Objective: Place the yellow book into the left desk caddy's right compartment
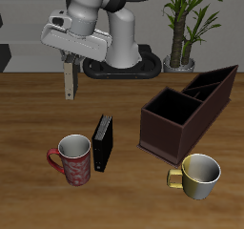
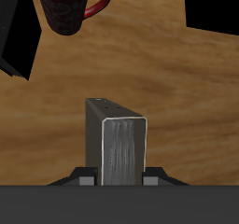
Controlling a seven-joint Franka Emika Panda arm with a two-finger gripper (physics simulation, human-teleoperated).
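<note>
Fingers (image 2: 86,180) clamped on yellow book (image 1: 69,84), long axis vertical, well apart from left desk caddy (image 1: 172,130), its dark inside and brown outer walls visible

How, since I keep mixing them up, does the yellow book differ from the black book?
The yellow book hangs in the air, clamped between the jaws of the gripper; the black book stands free beside the red mug. The yellow book looks grey and tan; the black book is black all over. Both are thin and upright.
</note>
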